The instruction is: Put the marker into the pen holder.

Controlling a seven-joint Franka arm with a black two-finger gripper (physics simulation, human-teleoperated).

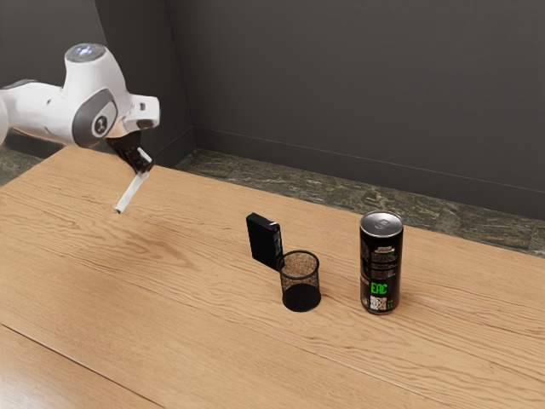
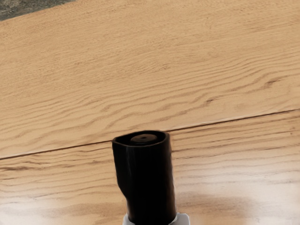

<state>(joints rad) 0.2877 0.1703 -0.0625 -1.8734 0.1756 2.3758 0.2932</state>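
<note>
wood-grain bench (image 1: 170,290), light brown, fills the lower part of the exterior view, dark grey wall (image 1: 341,85) behind, strip of mottled stone floor (image 1: 272,175) between them. white arm (image 1: 38,109) comes in at the exterior view's left edge, hand pitched down in the upper left, end effector (image 1: 141,164) over the bench's far left part. end effector pinching the marker (image 1: 130,192), which is off the bench, tilted, lower end toward lower left of the frame. wrist view: black end (image 2: 145,183) at bottom center, white part below it, bench grain and a seam (image 2: 211,123) beyond.

pen holder (image 1: 301,284): black mesh, upright, just right of center, well apart from the marker. small black box (image 1: 264,241) upright just beside it, upper left, on the marker's side, so it partly stands in the way; can't tell if they touch. tall black can (image 1: 381,264), silver top, green lettering, upright, to the holder's right, apart from it.
</note>
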